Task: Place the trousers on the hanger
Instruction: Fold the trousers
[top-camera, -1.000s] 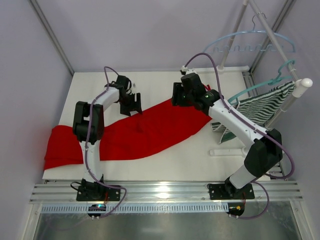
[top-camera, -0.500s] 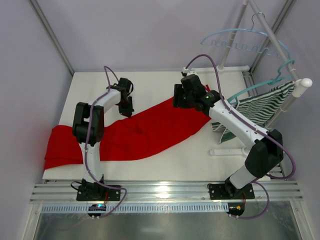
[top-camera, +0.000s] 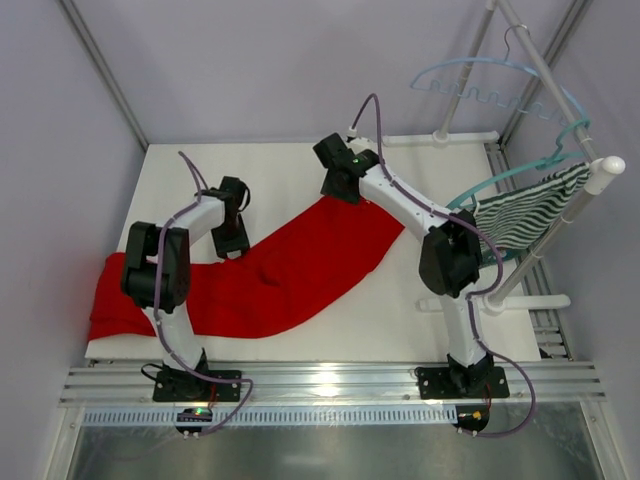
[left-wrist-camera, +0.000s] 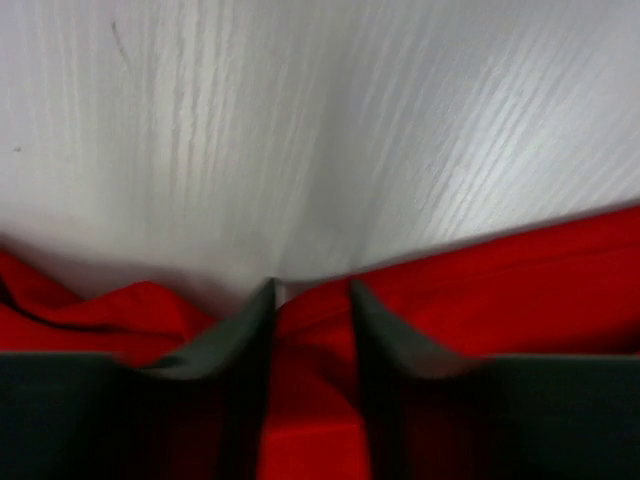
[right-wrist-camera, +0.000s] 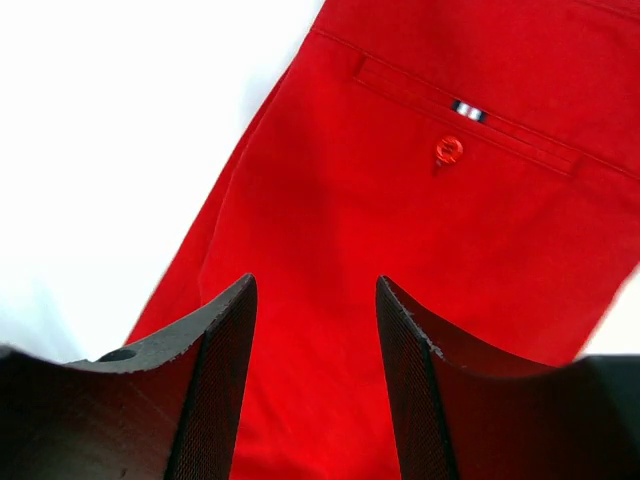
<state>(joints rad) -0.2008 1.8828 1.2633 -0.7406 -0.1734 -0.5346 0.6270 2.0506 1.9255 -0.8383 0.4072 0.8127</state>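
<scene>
on the table (top-camera: 400, 315), the left gripper (left-wrist-camera: 312, 292) is part open at a fold at the far edge of the trousers (top-camera: 290, 270), likely to lift them; the right gripper (right-wrist-camera: 315, 288) hovers, jaws apart, over the waist. the hanger (top-camera: 470, 62) hangs far right, well apart. since a second ago, left has dropped and partly closed, right swung left

Two slim arms stand side by side here. The left arm (top-camera: 158, 270) and the right arm (top-camera: 400, 200) are both white tubular links joined by chunky black joint housings. A thin purple-grey cable (top-camera: 372, 98) loops loosely along each, from its black base (top-camera: 185, 385) up to the wrist. A tiny green light (top-camera: 357, 157) glows near the right wrist. The left end effector (left-wrist-camera: 310, 290) and the right end effector (right-wrist-camera: 315, 285) have dark grey, wedge-shaped fingers (the right pair show finely cross-hatched inner faces).
</scene>
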